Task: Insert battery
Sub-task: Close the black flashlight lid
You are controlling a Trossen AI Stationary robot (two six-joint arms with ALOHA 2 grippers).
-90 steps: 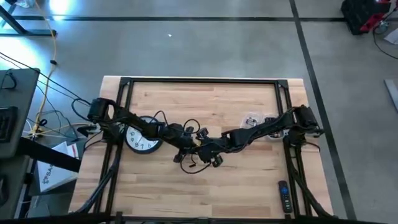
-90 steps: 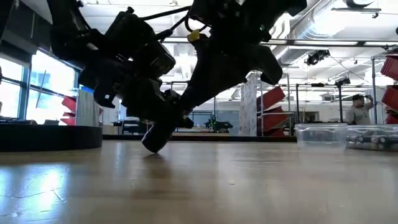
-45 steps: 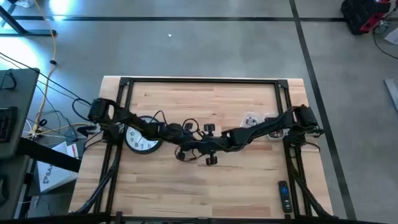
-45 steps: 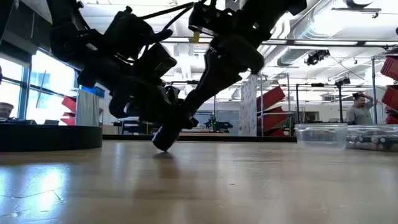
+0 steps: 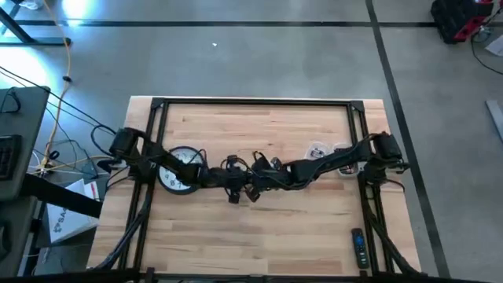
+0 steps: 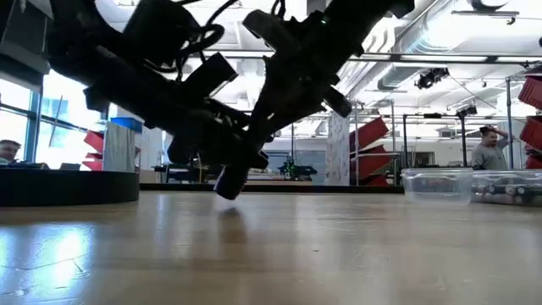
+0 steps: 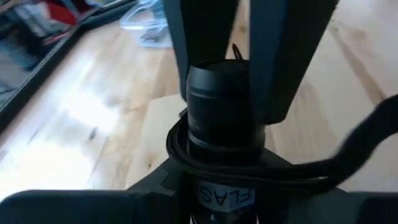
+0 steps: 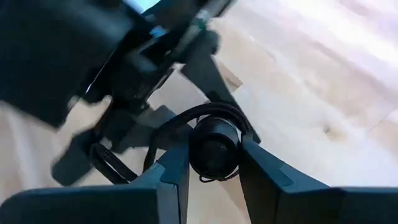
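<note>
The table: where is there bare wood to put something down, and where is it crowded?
Bare wood runs along the table's far edge and across the near middle, between the wall clock and the remote control. The middle is crowded: both arms meet over a black flashlight. Clear containers fill the right side.

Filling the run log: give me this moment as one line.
stage: both grippers on flashlight mid-table | left gripper: shut on flashlight | right gripper: shut on flashlight | clock: under left arm
</note>
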